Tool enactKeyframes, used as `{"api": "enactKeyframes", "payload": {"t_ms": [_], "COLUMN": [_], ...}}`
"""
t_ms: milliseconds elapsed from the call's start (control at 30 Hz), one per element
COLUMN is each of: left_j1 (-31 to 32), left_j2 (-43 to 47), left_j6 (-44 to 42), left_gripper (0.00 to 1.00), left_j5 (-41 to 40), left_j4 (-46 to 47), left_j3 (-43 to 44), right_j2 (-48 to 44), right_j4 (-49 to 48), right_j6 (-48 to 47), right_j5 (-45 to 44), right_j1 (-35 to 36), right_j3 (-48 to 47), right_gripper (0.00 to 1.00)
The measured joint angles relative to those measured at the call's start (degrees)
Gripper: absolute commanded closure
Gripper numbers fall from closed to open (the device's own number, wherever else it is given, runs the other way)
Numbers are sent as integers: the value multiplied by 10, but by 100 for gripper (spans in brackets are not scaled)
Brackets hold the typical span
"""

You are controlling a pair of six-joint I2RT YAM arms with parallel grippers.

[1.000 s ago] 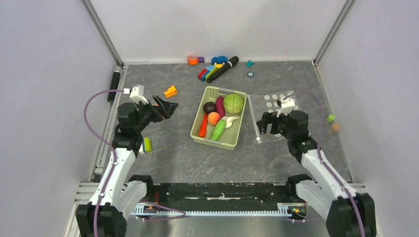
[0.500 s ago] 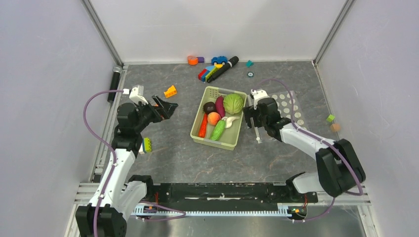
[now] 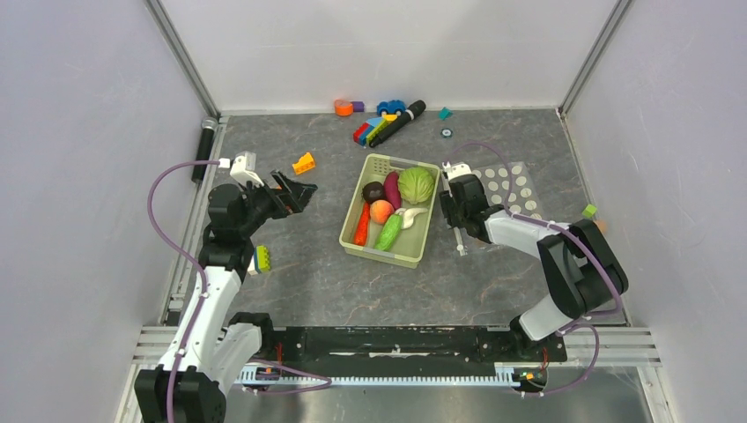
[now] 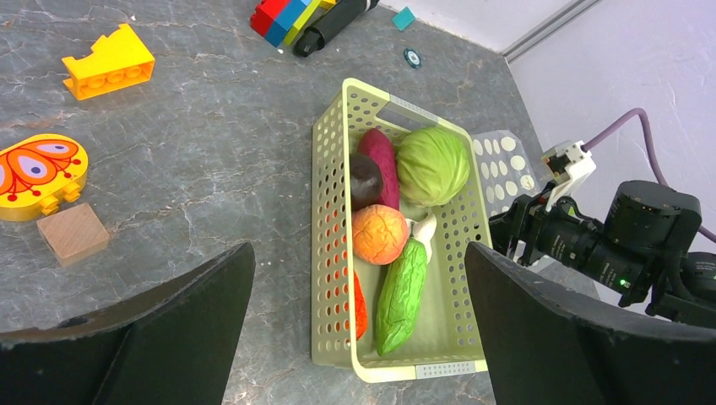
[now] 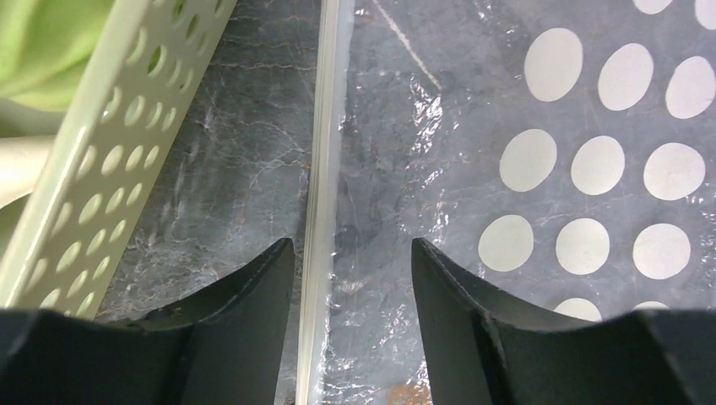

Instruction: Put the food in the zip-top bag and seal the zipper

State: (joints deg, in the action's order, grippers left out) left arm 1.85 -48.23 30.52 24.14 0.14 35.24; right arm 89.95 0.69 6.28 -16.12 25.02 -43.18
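The right arm has swung in from the bag's far side over the past second and folded its elbow. Its right pincer (image 3: 453, 213) now hangs over the bag's left edge, a little closer to the basket than half a second ago. The right pincer (image 5: 353, 253) is parted, its dark fingers (image 5: 245, 321) standing on either side of the zipper (image 5: 325, 152) without pinching it. The zipper (image 3: 460, 242) runs as a pale strip just beside the right wall of the pale green basket (image 3: 388, 256).

The zip-top bag (image 3: 515, 183) lies flat on the grey tabletop (image 3: 308, 282), and more of its white dots show now that the arm has cleared them.

None of the food has shifted. The cabbage (image 3: 417, 185), eggplant (image 3: 392, 188), maroon ball (image 3: 373, 191), peach (image 3: 380, 211), carrot (image 3: 362, 225), cucumber (image 3: 388, 232) and white piece (image 3: 410, 212) all sit in the basket, none in the bag.

The left pincer (image 3: 304, 189) has not moved. It is held above the tabletop left of the basket, spread wide and gripping nothing. Its wrist view looks down on the basket (image 4: 325, 211) between the parted fingers (image 4: 169, 337). A yellow block (image 3: 304, 163) lies nearby, and building toys (image 3: 383, 122) cluster at the far edge.
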Motion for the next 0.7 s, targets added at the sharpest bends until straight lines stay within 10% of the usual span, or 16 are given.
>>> {"api": "enactKeyframes", "payload": {"t_ms": [400,700], "left_j1": [0,0], "left_j2": [1,1], "left_j6": [0,-1], "left_gripper": [0,0], "left_j5": [0,0], "left_j4": [0,0], "left_j3": [0,0], "right_j2": [36,46], "right_j4": [-16,-26], "right_j6": [9,28], "right_j5": [-31,-29], "right_j1": [0,0], "right_j3": [-12,-17], "right_gripper": [50,100]}}
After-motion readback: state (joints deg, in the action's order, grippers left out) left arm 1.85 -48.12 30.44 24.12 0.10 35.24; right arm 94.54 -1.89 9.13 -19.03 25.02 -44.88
